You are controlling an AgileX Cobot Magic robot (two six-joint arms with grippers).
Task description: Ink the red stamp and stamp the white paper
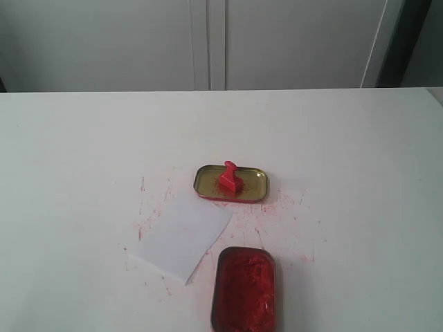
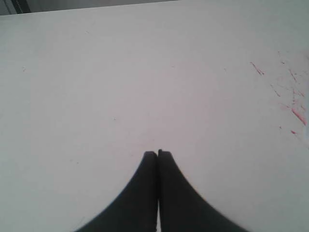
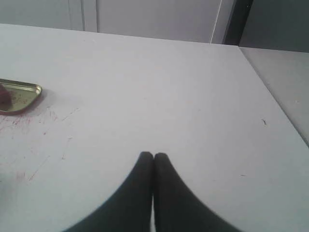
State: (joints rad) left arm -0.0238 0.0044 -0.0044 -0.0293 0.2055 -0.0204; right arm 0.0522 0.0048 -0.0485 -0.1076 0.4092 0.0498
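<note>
The red stamp [image 1: 230, 179] stands in the gold-lined tin lid [image 1: 252, 181] at the table's middle. The white paper [image 1: 182, 237] lies just in front of it to the left, blank as far as I can see. The open red ink tin [image 1: 243, 289] sits at the front edge, right of the paper. Neither arm shows in the exterior view. My left gripper [image 2: 157, 152] is shut with nothing in it over bare tabletop. My right gripper [image 3: 153, 155] is shut too and holds nothing; the lid's corner [image 3: 21, 94] and a sliver of the stamp [image 3: 3, 97] show at that view's edge.
Red ink specks [image 1: 284, 207] are scattered over the white tabletop around the lid and paper, and some ink streaks [image 2: 296, 114] show in the left wrist view. The table's right edge [image 3: 277, 104] runs beside my right gripper. White cabinet doors [image 1: 208, 41] stand behind the table.
</note>
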